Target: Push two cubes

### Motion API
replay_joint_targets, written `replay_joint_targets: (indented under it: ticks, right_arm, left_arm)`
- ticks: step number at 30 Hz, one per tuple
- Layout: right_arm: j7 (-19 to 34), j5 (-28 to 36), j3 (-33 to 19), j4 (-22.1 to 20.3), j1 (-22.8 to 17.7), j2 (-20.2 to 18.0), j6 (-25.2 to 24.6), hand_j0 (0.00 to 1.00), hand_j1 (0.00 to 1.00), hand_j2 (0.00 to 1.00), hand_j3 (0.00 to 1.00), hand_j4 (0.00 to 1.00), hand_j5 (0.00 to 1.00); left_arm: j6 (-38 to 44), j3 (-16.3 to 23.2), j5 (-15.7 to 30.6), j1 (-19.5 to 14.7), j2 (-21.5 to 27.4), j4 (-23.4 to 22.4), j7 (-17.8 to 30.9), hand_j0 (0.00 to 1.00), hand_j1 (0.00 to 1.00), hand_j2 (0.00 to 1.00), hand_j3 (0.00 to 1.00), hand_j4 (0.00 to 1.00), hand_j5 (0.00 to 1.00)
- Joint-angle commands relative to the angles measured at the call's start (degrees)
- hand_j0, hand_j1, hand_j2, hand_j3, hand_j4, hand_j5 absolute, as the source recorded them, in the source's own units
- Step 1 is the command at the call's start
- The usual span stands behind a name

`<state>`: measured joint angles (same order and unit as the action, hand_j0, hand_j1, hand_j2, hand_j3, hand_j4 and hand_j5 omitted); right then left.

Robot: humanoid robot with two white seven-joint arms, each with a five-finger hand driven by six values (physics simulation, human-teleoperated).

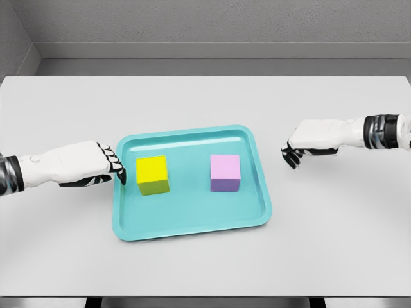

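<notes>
A yellow cube (153, 174) and a pink cube (225, 172) stand side by side inside a teal tray (192, 226). My left hand (115, 167) reaches over the tray's left rim, its curled fingers a short gap left of the yellow cube, holding nothing. My right hand (292, 155) hovers over the table right of the tray, fingers curled downward, well apart from the pink cube and empty.
The tray lies in the middle of a white table (205, 102). A grey wall runs behind the table's far edge. The table's front edge is near the bottom of the view.
</notes>
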<state>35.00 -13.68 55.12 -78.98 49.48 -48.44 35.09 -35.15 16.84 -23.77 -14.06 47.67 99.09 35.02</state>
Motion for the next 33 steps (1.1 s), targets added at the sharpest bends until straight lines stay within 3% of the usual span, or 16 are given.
replay_joint_targets:
  ticks: [1, 10, 16, 33]
  right_arm:
    - [0.0, -0.8, 3.6, -1.2, 0.3, 1.3, -0.1, 0.14, 0.14, 0.14, 0.14, 0.14, 0.14]
    - [0.0, -4.9, 6.8, -2.2, 1.8, 2.4, -0.1, 0.13, 0.13, 0.13, 0.13, 0.13, 0.13]
    - [0.0, -5.8, 11.0, -2.1, 5.2, 5.3, -0.1, 0.13, 0.13, 0.13, 0.13, 0.13, 0.13]
    - [0.0, -6.2, 16.0, -2.1, 8.8, 7.8, -0.1, 0.13, 0.13, 0.13, 0.13, 0.13, 0.13]
  left_arm:
    - [0.2, 0.0, 0.1, 0.0, 0.1, -0.6, 0.0, 0.51, 0.51, 0.51, 0.51, 0.51, 0.51]
    - [0.2, 0.1, -2.2, -1.3, -1.2, -0.6, 0.0, 0.51, 0.51, 0.51, 0.51, 0.51, 0.51]
    - [0.2, 0.2, -2.2, -1.4, -2.7, -0.6, 0.0, 0.51, 0.51, 0.51, 0.51, 0.51, 0.51]
    - [0.2, 1.4, -3.8, -1.9, -4.5, -3.5, 0.0, 0.51, 0.51, 0.51, 0.51, 0.51, 0.51]
